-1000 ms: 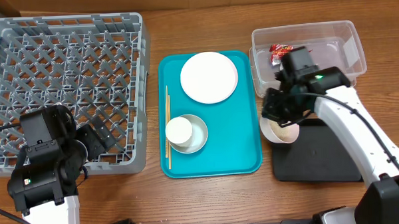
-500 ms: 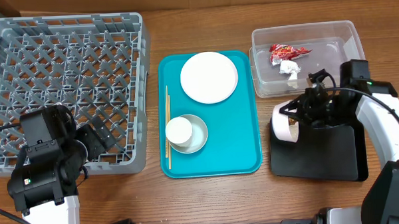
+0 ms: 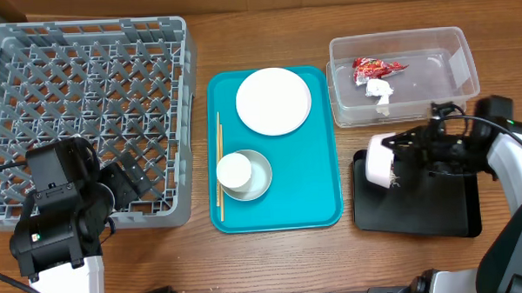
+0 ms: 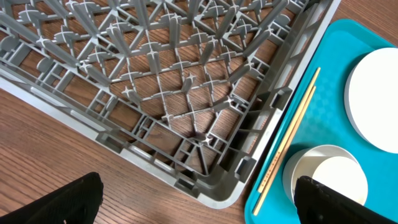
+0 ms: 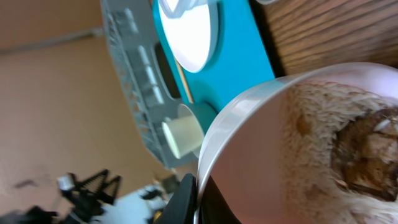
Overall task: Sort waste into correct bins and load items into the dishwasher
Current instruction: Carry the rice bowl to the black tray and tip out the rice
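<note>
My right gripper [image 3: 403,163] is shut on the rim of a pale pink bowl [image 3: 379,162], held tipped on its side over the left edge of the black tray [image 3: 428,201]. In the right wrist view my fingers [image 5: 198,199] pinch the bowl's rim [image 5: 261,155], and brown food scraps [image 5: 367,149] cling inside. The clear tub [image 3: 396,36] holds the red wrapper [image 3: 376,68] and the white tissue [image 3: 379,91]. My left gripper [image 4: 199,205] is open and empty, by the near right corner of the grey dish rack [image 3: 83,48].
The teal serving tray [image 3: 314,179] lies between the rack and the bins. It carries a white plate [image 3: 273,101], wooden chopsticks [image 3: 219,165] and a white cup [image 3: 234,171] inside a bowl [image 3: 260,177]. A black strip runs along the table's front edge.
My right arm has swung out to the right and turned the pink bowl from upright onto its side over the black tray. The left arm has not moved.
</note>
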`<state>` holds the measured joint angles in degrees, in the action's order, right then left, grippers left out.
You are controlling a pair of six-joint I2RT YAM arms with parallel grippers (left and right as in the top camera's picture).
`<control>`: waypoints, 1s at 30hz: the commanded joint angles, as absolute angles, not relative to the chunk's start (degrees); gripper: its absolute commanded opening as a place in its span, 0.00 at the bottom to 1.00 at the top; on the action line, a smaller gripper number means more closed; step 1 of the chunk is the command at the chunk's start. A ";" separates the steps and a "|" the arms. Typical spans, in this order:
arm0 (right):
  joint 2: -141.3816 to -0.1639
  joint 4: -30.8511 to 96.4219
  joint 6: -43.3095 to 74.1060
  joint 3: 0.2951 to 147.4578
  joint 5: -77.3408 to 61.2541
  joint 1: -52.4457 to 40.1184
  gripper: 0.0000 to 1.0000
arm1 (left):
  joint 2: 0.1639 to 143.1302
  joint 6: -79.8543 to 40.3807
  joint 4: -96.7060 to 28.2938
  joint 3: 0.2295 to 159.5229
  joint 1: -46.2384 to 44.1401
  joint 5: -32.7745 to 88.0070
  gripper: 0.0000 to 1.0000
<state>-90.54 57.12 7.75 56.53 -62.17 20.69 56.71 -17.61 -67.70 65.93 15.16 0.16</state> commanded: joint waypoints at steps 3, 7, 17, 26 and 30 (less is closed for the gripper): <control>-89.69 57.39 9.19 54.57 -70.08 26.11 0.04 | 56.90 -16.73 -67.51 66.70 15.57 -0.16 1.00; -89.69 58.54 9.19 54.30 -73.89 29.10 0.04 | 56.90 -16.73 -67.51 66.70 15.57 -0.16 1.00; -89.69 60.47 9.19 54.30 -83.24 30.61 0.04 | 56.90 -16.73 -67.51 66.70 15.57 -0.19 1.00; -89.69 65.63 9.19 54.30 -84.23 30.61 0.04 | 56.90 -16.73 -67.48 66.70 15.57 -0.19 1.00; -89.69 68.12 9.21 54.30 -84.33 30.61 0.04 | 56.90 -16.73 -67.48 66.70 15.57 -0.19 1.00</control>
<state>-90.54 67.20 9.06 54.57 -82.26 30.35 56.71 -17.61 -67.70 65.93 15.16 0.14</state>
